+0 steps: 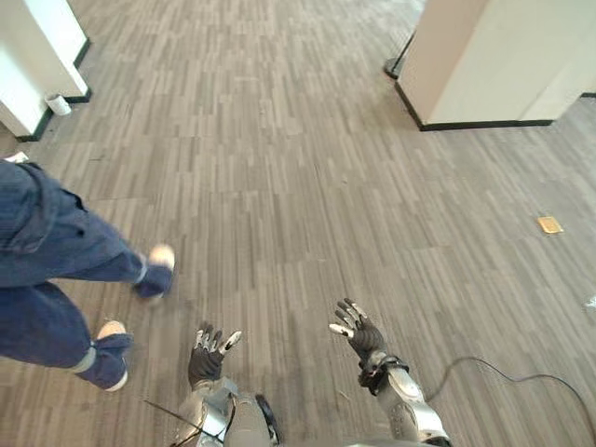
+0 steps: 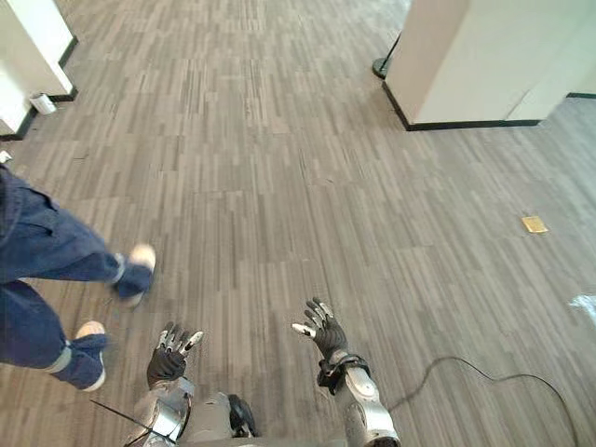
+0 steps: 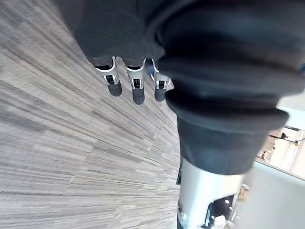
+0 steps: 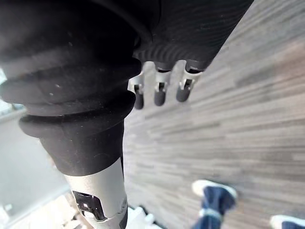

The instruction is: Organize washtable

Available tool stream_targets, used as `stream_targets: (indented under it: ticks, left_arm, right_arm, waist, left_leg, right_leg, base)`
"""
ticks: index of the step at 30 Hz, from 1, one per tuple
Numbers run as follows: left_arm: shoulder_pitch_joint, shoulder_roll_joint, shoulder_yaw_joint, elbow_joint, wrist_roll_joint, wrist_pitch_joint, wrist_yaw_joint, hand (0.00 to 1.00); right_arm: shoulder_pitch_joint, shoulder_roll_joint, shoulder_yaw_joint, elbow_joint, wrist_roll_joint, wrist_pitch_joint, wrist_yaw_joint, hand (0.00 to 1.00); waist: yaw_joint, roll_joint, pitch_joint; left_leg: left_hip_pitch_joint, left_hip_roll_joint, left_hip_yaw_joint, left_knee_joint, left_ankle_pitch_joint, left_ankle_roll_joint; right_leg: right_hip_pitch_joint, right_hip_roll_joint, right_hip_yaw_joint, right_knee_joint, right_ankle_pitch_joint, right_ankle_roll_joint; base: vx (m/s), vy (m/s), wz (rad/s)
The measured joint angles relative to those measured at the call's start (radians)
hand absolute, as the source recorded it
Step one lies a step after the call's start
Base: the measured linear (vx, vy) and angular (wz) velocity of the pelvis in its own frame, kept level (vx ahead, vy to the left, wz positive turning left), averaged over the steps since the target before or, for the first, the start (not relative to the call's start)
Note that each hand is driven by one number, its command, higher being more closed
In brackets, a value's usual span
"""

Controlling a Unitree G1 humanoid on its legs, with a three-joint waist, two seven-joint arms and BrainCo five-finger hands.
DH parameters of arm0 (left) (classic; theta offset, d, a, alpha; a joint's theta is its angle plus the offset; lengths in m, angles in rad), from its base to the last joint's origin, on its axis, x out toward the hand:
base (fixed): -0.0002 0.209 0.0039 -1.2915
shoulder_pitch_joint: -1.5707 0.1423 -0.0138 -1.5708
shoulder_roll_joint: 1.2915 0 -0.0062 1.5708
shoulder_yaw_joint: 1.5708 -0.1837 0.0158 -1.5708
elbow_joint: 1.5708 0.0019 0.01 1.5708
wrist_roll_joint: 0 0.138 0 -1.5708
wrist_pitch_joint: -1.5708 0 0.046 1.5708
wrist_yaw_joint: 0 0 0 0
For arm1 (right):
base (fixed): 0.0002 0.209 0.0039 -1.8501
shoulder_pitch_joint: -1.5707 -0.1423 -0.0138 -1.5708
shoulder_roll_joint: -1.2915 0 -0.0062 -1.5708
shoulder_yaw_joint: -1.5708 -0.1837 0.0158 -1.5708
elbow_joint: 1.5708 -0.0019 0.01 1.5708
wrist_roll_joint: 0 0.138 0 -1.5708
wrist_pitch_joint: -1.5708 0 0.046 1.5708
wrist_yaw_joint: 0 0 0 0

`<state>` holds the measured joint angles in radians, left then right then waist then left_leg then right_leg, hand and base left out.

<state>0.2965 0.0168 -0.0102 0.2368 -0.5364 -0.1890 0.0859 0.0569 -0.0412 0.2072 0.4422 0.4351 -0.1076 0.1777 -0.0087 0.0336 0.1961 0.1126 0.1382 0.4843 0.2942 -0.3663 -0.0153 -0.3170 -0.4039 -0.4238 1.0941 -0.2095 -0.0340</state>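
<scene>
- White block (image 1: 35,56) w/ dark base strip: far left, across the grey plank floor (image 1: 298,177) from the cream pillar (image 1: 484,56).
- Small white cup (image 1: 58,103): on the floor against that block's base, well left of the pillar.
- Person (image 1: 42,251) in blue trousers: left edge, nearer the camera than the pillar and well apart from it. Pale shoes (image 1: 156,272) both on the floor; they also show in the right wrist view.
- left hand (image 1: 206,361): low in the view, well left of the pillar and nearer. Fingers (image 3: 138,91) straight and spread, thumb out to the side, over bare floor, touching nothing.
- right hand (image 1: 360,333): just right of the left hand, apart from it, below-left of the pillar. Fingers (image 4: 159,94) straight and fanned, palm down, over the floor, gripping nothing.
- Pillar: upper right, dark base strip, standing on the floor.
- Small tan square (image 1: 550,224): flat on the floor, nearer than the pillar, toward its right side.
- Pale scrap (image 1: 590,301): on the floor at the right edge, nearer again than the tan square.
</scene>
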Motion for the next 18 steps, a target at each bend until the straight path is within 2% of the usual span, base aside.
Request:
stream_targets:
  ticks: [1,2,3,4,5,6,7,8,9,10,11,12,13,14,15,16,17,18]
  left_arm:
    - [-0.025,0.0,-0.018,0.001,0.0,-0.007,-0.005,0.0]
    - [-0.038,0.002,-0.024,0.005,0.0,-0.007,-0.012,0.0]
    - [-0.053,0.009,-0.028,0.012,0.0,-0.006,-0.02,0.0]
    - [-0.056,0.021,-0.027,0.026,0.0,-0.006,-0.021,0.0]
    - [-0.075,-0.001,-0.028,0.07,0.0,-0.004,-0.021,0.0]
    - [-0.079,-0.02,-0.033,0.085,0.003,0.006,-0.019,0.0]
    - [-0.085,-0.027,-0.054,0.09,0.009,0.007,-0.019,0.0]
    - [-0.084,-0.028,-0.071,0.09,0.013,0.007,-0.022,0.0]
    - [-0.08,-0.038,-0.085,0.097,0.03,0.007,-0.031,0.0]
    - [-0.089,-0.045,-0.091,0.115,0.035,0.008,-0.039,0.0]
    - [-0.093,-0.043,-0.097,0.122,0.033,0.008,-0.039,0.0]
    - [-0.099,-0.043,-0.097,0.138,0.027,0.01,-0.039,0.0]
    - [-0.101,-0.042,-0.096,0.145,0.018,0.012,-0.038,0.0]
    - [-0.099,-0.041,-0.092,0.144,0.01,0.012,-0.038,0.0]
    - [-0.092,-0.037,-0.08,0.142,-0.004,0.013,-0.037,0.0]
    - [-0.083,-0.036,-0.056,0.13,-0.005,0.02,-0.038,0.0]
    - [-0.075,-0.035,-0.048,0.123,-0.007,0.021,-0.038,0.0]
    - [-0.065,-0.037,-0.037,0.11,-0.012,0.026,-0.037,0.0]
  right_arm:
    - [-0.002,-0.025,-0.001,-0.005,-0.006,0.0,0.001,0.0]
    - [-0.003,-0.034,-0.002,-0.005,-0.006,0.001,0.001,0.0]
    - [0.002,-0.045,-0.002,-0.006,-0.006,0.002,0.0,0.0]
    - [0.024,-0.043,-0.001,-0.005,-0.005,0.002,0.0,0.0]
    - [0.029,-0.055,-0.003,0.002,-0.005,0.002,0.0,0.0]
    - [0.008,-0.065,-0.008,0.002,-0.005,0.01,-0.004,0.0]
    - [0.02,-0.068,-0.034,-0.026,-0.004,0.008,-0.002,0.0]
    - [0.027,-0.073,-0.049,-0.033,-0.002,0.008,0.0,0.0]
    - [0.037,-0.074,-0.063,-0.035,-0.001,0.009,0.0,0.0]
    - [0.036,-0.083,-0.074,-0.035,0.006,0.008,-0.003,0.0]
    - [0.032,-0.085,-0.084,-0.035,0.012,0.008,-0.011,0.0]
    - [0.019,-0.085,-0.103,-0.036,0.027,0.005,-0.029,0.0]
    - [0.015,-0.08,-0.126,-0.038,0.028,0.003,-0.044,0.0]
    - [0.017,-0.078,-0.132,-0.038,0.028,0.002,-0.048,0.0]
    - [0.015,-0.072,-0.131,-0.038,0.032,0.001,-0.053,0.0]
    - [0.005,-0.059,-0.13,-0.039,0.036,-0.002,-0.056,0.0]
    - [0.004,-0.054,-0.13,-0.042,0.036,-0.005,-0.057,0.0]
    - [0.008,-0.052,-0.126,-0.051,0.034,-0.008,-0.057,0.0]
  waist:
    - [-0.021,0.01,0.008]
    - [-0.029,0.011,0.011]
    - [-0.033,-0.01,0.007]
    - [-0.039,-0.028,0.004]
    - [-0.037,0.006,0.004]
    - [-0.032,0.023,0.007]
    - [-0.043,0.017,0.01]
    - [-0.046,0.019,0.012]
    - [-0.039,0.019,0.013]
    - [-0.032,0.023,0.016]
    - [-0.031,0.033,0.02]
    - [-0.035,0.043,0.031]
    - [-0.032,0.035,0.036]
    - [-0.028,0.034,0.036]
    - [-0.021,0.012,0.042]
    - [-0.009,0.011,0.041]
    - [-0.005,0.005,0.041]
    - [-0.003,0.029,0.029]
  left_leg:
    - [0.044,-0.003,-0.012,-0.04,0.013,-0.024]
    - [0.061,-0.005,-0.014,-0.051,0.017,-0.032]
    - [0.091,-0.021,-0.01,-0.059,0.016,-0.075]
    - [0.143,-0.013,-0.02,-0.05,-0.002,-0.117]
    - [0.159,0.018,-0.017,-0.04,0.003,-0.134]
    - [0.147,0.045,-0.02,0.012,0.083,-0.151]
    - [0.126,0.052,-0.045,0.107,0.176,-0.151]
    - [0.112,0.071,-0.06,0.185,0.229,-0.172]
    - [0.063,0.128,-0.093,0.392,0.38,-0.25]
    - [-0.047,0.202,-0.126,0.702,0.399,-0.261]
    - [-0.109,0.235,-0.136,0.852,0.397,-0.258]
    - [-0.207,0.281,-0.151,1.05,0.361,-0.245]
    - [-0.296,0.315,-0.133,1.114,0.319,-0.188]
    - [-0.326,0.326,-0.114,1.099,0.292,-0.144]
    - [-0.367,0.342,-0.066,0.998,0.241,-0.068]
    - [-0.391,0.335,-0.035,0.797,0.206,-0.049]
    - [-0.401,0.313,-0.037,0.665,0.198,-0.054]
    - [-0.396,0.256,-0.072,0.331,0.217,-0.059]
  right_leg:
    - [-0.075,0.01,-0.041,-0.173,-0.012,-0.003]
    - [-0.103,0.02,-0.059,-0.293,0.004,0.005]
    - [-0.118,0.064,-0.108,-0.64,0.125,0.006]
    - [-0.102,0.121,-0.102,-0.825,0.371,-0.097]
    - [-0.092,0.145,-0.098,-0.804,0.386,-0.07]
    - [-0.105,0.15,-0.108,-0.751,0.341,-0.086]
    - [-0.102,0.138,-0.086,-0.677,0.256,-0.057]
    - [-0.085,0.138,-0.073,-0.653,0.219,-0.047]
    - [-0.039,0.146,-0.054,-0.619,0.155,-0.033]
    - [0.006,0.17,-0.042,-0.608,0.107,-0.026]
    - [0.035,0.187,-0.033,-0.61,0.09,-0.024]
    - [0.102,0.21,-0.021,-0.638,0.07,-0.016]
    - [0.167,0.226,-0.011,-0.686,0.068,-0.006]
    - [0.198,0.226,-0.003,-0.711,0.07,0.005]
    - [0.243,0.224,0.026,-0.76,0.08,0.032]
    - [0.268,0.217,0.067,-0.797,0.092,0.06]
    - [0.266,0.209,0.088,-0.802,0.097,0.081]
    - [0.252,0.197,0.121,-0.794,0.094,0.145]
  base:
    - [0.71,0.008,0.62]
    - [0.75,-0.082,0.66]
    - [0.82,-0.156,0.47]
    - [0.76,-0.153,0.36]
    - [0.79,-0.154,-0.23]
    - [0.74,-0.165,-0.4]
    - [0.56,-0.127,-0.47]
    - [0.66,-0.16,-0.34]
    - [0.62,-0.065,-0.61]
    - [0.72,-0.049,-0.72]
    - [0.52,0.088,-0.68]
    - [0.49,0.136,-0.49]
    - [0.47,0.162,-0.42]
    - [0.44,0.207,-0.43]
    - [0.4,0.267,-0.73]
    - [0.38,0.303,-0.85]
    - [0.33,0.378,-0.99]
    - [0.31,0.454,-0.76]
